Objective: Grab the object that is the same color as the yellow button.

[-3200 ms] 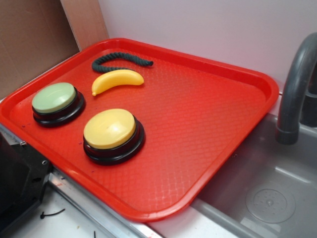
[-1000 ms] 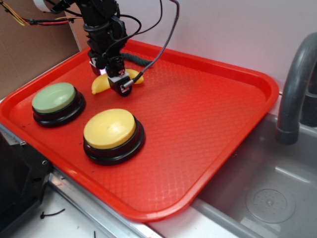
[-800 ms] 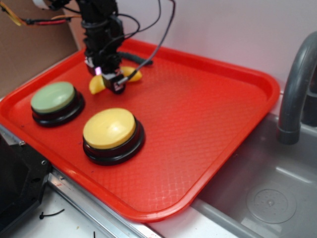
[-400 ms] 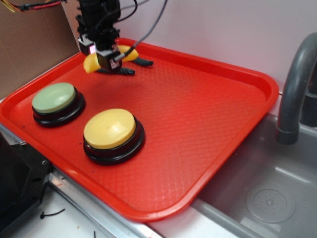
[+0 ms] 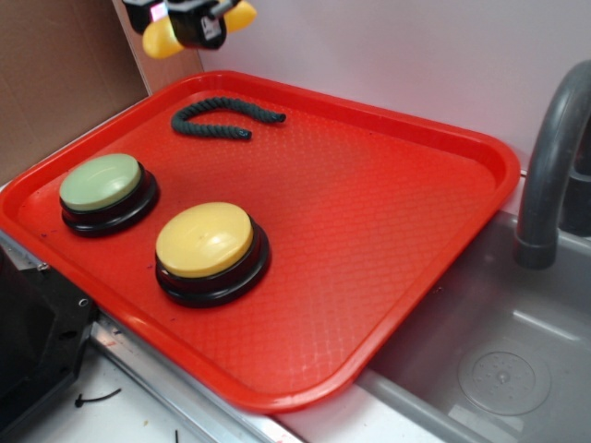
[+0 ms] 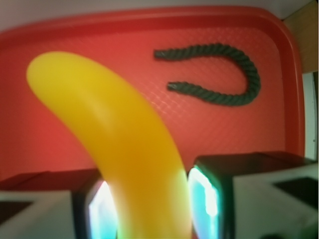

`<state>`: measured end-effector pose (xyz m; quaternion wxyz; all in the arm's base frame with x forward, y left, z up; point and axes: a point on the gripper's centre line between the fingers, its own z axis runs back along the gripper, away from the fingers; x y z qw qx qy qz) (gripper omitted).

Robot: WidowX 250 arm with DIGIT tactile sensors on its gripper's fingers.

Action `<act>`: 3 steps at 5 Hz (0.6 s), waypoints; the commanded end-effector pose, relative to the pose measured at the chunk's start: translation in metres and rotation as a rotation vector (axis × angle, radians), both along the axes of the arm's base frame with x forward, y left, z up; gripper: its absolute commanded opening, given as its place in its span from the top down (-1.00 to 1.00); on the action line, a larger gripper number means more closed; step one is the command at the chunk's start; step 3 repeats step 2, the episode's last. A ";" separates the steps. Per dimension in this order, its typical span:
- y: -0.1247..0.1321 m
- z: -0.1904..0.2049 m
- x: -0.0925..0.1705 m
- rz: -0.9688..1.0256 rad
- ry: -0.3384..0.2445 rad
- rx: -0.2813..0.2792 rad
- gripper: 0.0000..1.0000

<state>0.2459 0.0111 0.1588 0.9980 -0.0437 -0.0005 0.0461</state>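
Note:
My gripper (image 5: pixel 196 28) is at the top left edge of the exterior view, shut on the yellow toy banana (image 5: pixel 159 37) and holding it high above the back left of the red tray (image 5: pixel 416 231). In the wrist view the banana (image 6: pixel 114 139) fills the middle, pinched between my two fingers (image 6: pixel 209 199), with the tray (image 6: pixel 60 30) far below. The yellow button (image 5: pixel 204 240) with its black base sits on the tray's front left part.
A green-topped button (image 5: pixel 102 182) sits left of the yellow one. A dark green twisted rope (image 5: pixel 222 115) lies at the tray's back left, also in the wrist view (image 6: pixel 224 74). A grey faucet (image 5: pixel 554 157) and sink (image 5: pixel 499 369) are at the right. Cardboard (image 5: pixel 55 74) stands behind.
My gripper came down over the banana, shut on it and has lifted it up and back off the tray. The rope and both buttons have stayed put.

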 end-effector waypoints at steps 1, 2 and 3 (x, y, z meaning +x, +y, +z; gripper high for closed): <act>-0.038 0.056 0.008 -0.087 -0.155 0.017 1.00; -0.040 0.046 0.010 -0.072 -0.110 0.052 1.00; -0.040 0.046 0.010 -0.072 -0.110 0.052 1.00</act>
